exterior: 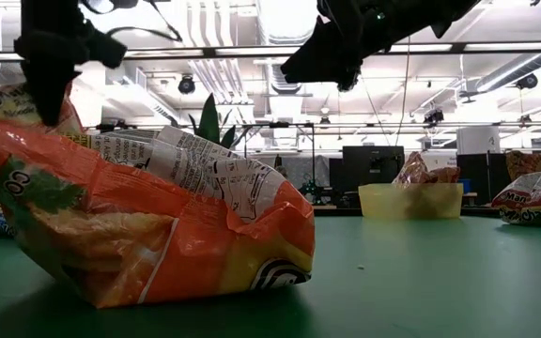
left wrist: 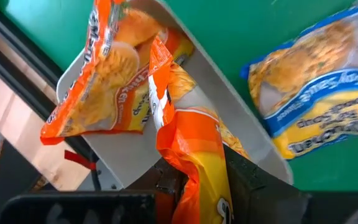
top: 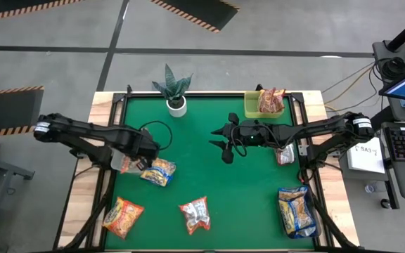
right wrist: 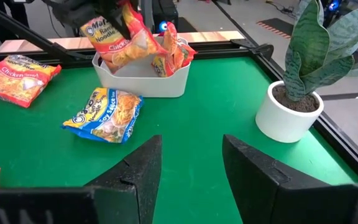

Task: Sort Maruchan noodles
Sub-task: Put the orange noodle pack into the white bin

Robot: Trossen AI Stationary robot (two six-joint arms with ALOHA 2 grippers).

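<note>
Filling most of the high view is the green table point(top: 209, 161), with wooden borders at its left and right edges. Both dark arms reach in from the frame's sides. The left gripper point(top: 138, 156) sits at centre left, its fingers pinched on an orange packet point(left wrist: 194, 155) that hangs over a white bin point(right wrist: 143, 81); a second orange noodle packet point(left wrist: 101, 81) already leans inside that bin. The right gripper point(right wrist: 191, 165) hovers near the middle of the frame, jaws parted and holding nothing.

A potted plant point(top: 174, 90) in a white pot stands at the table's upper edge, left of centre. The lime-green tray point(top: 262, 107) sits at the upper right with red-orange packets point(top: 271, 101) in it.

Other noodle packets lie scattered:
- a yellow-and-blue packet point(top: 159, 171) just right of the left gripper, beside the white bin;
- another orange one point(top: 123, 216) at lower left;
- a red-silver packet point(top: 195, 214) at lower centre;
- a stack of blue-and-yellow packets point(top: 297, 211) in a dark bin at lower right;
- one red-silver packet point(top: 285, 154) at the right edge, beneath the right arm.

In the low view a crumpled orange packet point(exterior: 148, 235) fills the left foreground.
</note>
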